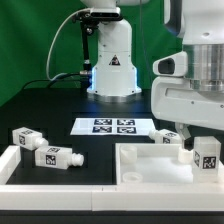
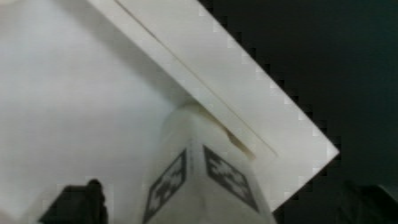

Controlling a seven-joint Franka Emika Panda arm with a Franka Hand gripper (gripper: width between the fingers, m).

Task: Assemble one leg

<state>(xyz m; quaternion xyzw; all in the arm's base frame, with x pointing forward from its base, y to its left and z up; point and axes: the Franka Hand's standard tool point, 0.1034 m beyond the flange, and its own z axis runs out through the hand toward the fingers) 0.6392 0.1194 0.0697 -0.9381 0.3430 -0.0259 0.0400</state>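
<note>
A leg (image 1: 206,153), a white stubby block with a tag, stands upright on the near right corner of the big white panel (image 1: 150,165). My gripper (image 1: 198,138) hangs right over it, fingers down on either side. In the wrist view the leg (image 2: 205,165) runs between my fingers. The left finger (image 2: 79,203) stands a little off it, with white panel (image 2: 89,80) showing in the gap. The gripper (image 2: 210,205) looks open around the leg. The other finger merges with the dark table.
Another leg (image 1: 167,136) lies just behind the panel. Two more legs (image 1: 27,138) (image 1: 57,156) lie at the exterior view's left, inside a white raised rim (image 1: 18,168). The marker board (image 1: 115,126) lies mid-table before the robot base (image 1: 112,70).
</note>
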